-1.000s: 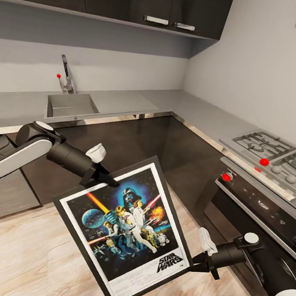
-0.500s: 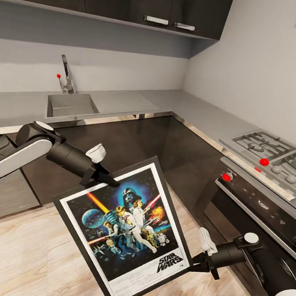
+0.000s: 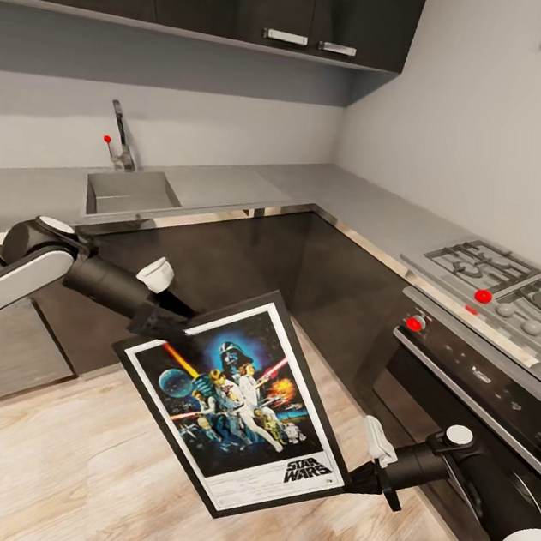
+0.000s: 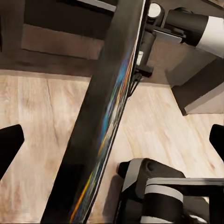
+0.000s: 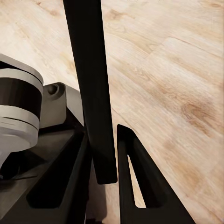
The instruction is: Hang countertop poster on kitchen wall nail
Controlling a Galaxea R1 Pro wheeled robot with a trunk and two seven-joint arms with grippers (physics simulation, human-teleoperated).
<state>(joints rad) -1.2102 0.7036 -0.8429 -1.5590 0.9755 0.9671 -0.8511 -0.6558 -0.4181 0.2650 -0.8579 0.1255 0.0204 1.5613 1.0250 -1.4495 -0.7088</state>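
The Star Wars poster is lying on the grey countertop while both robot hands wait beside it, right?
Not quite. The Star Wars poster is up in the air over the wooden floor, not on the countertop. The head view shows the left hand and right hand at its edges.

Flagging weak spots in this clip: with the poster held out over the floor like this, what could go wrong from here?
1. The right gripper pinches only the thin frame edge of the poster; the left wrist view shows the left gripper open wide around it, so it may pivot or drop.
2. The poster hangs tilted over the wooden floor, with nothing beneath to catch it.
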